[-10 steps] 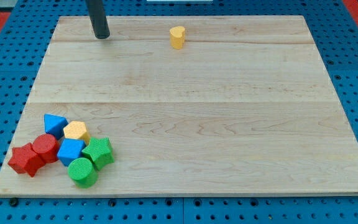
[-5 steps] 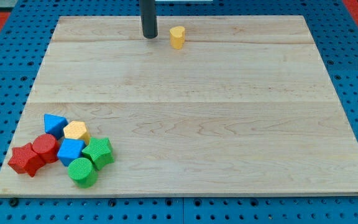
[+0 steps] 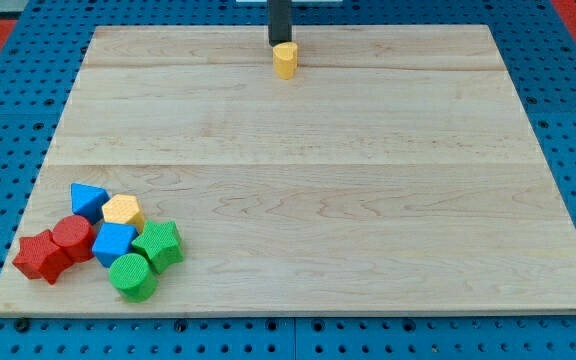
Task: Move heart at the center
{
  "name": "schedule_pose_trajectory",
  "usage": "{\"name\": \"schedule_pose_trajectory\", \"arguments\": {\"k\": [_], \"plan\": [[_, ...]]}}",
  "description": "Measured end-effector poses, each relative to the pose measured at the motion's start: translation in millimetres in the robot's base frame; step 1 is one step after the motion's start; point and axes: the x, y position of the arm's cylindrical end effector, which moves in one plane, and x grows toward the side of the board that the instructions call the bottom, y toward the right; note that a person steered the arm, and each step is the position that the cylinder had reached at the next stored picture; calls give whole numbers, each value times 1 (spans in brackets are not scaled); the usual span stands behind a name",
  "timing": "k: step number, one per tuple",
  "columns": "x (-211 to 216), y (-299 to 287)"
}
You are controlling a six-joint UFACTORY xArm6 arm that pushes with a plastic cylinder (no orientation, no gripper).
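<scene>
A small yellow heart block (image 3: 285, 60) stands on the wooden board (image 3: 298, 170) near the view's top, a little left of the middle. My dark rod comes down from the view's top edge. My tip (image 3: 279, 44) is just above the heart in the view, right behind it and touching or nearly touching its top edge.
A cluster of blocks lies at the board's bottom left: a blue triangle (image 3: 88, 200), a yellow block (image 3: 123, 212), a blue cube (image 3: 114, 243), a red cylinder (image 3: 72, 238), a red star (image 3: 41, 256), a green star (image 3: 158, 245), a green cylinder (image 3: 132, 277).
My tip has slid to the view's right along the board's top, from the top left to just behind the yellow heart. The heart and the other blocks have not moved.
</scene>
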Motion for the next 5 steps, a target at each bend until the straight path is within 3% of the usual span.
{"name": "schedule_pose_trajectory", "arguments": {"k": [2,5], "plan": [[9,0],[59,0]]}}
